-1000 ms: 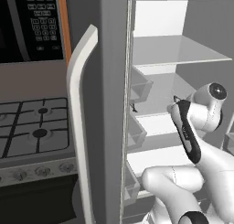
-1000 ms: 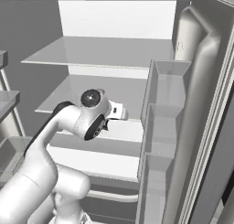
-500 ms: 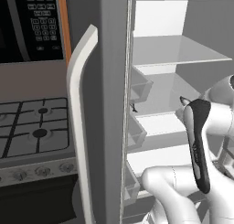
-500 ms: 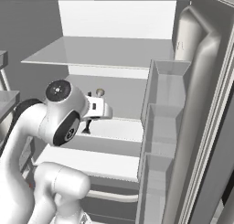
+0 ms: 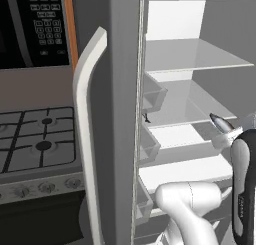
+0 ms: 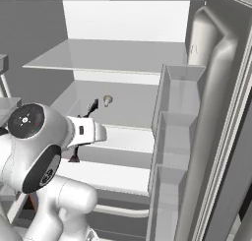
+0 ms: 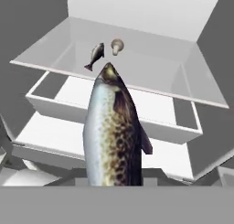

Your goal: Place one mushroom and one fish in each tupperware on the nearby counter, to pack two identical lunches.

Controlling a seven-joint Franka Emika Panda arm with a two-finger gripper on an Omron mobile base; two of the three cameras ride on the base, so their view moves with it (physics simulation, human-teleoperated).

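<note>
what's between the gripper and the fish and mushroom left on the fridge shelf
The fish it already holds sticks out ahead of the gripper and fills the jaws. Beyond it, the small fish and mushroom lie on the shelf with nothing else visible in front of them.

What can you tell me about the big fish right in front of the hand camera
The big fish is a speckled, trout-like fish: silvery-blue flank, brown and yellow mottled back with dark spots, and a small dark fin on its right side. In the hand view it stands lengthwise, head pointing up toward the fridge shelf where a smaller fish and a mushroom lie. Its lower end runs down to the bottom of the picture, so it looks held, clear of the shelves.
</note>
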